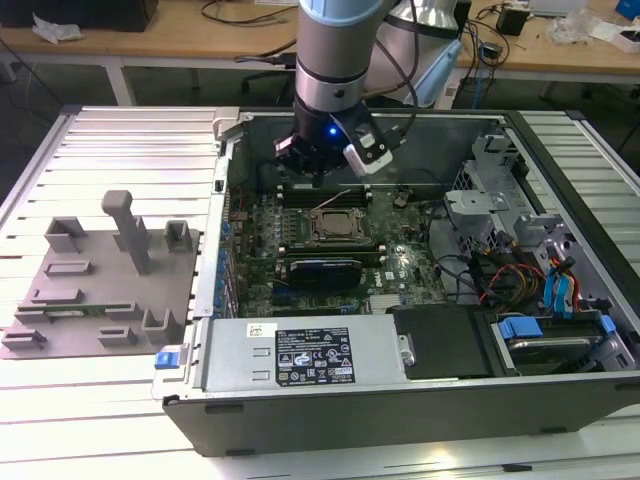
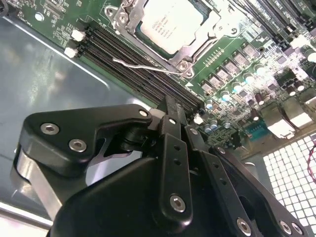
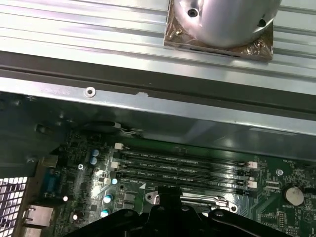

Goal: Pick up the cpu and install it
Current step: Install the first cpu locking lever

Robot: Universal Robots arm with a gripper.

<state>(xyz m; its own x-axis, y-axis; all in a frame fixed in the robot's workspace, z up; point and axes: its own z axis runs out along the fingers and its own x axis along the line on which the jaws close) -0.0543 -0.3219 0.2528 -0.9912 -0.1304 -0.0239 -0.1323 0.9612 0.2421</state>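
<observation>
- Gripper (image 2: 170, 106): hangs inside the open computer case (image 1: 330, 400), above the memory slots (image 2: 143, 69) that run along one side of the socket; in the exterior view it sits at the rear of the motherboard (image 1: 320, 250), just beyond the socket.
- Jaws: in the second wrist view the two black fingers meet in a single narrow blade with no gap visible, so they appear closed together, and nothing is held between them.
- Cpu (image 2: 170, 24): the pale silver-grey square lies flat inside the metal-framed socket (image 2: 190, 47), its top face up; it appears already seated rather than carried.
- Retention lever (image 2: 145, 66): a thin wire arm stands raised from the socket frame's corner, reaching out over the memory slots; it is not latched.
- Key relation: the cpu lies ahead of the fingertips, across the memory slots and apart from them; being square, it offers no long axis.
- Grey fixture plate (image 1: 100, 280): rests outside the case, on the exterior view's left, well apart from the gripper.
</observation>
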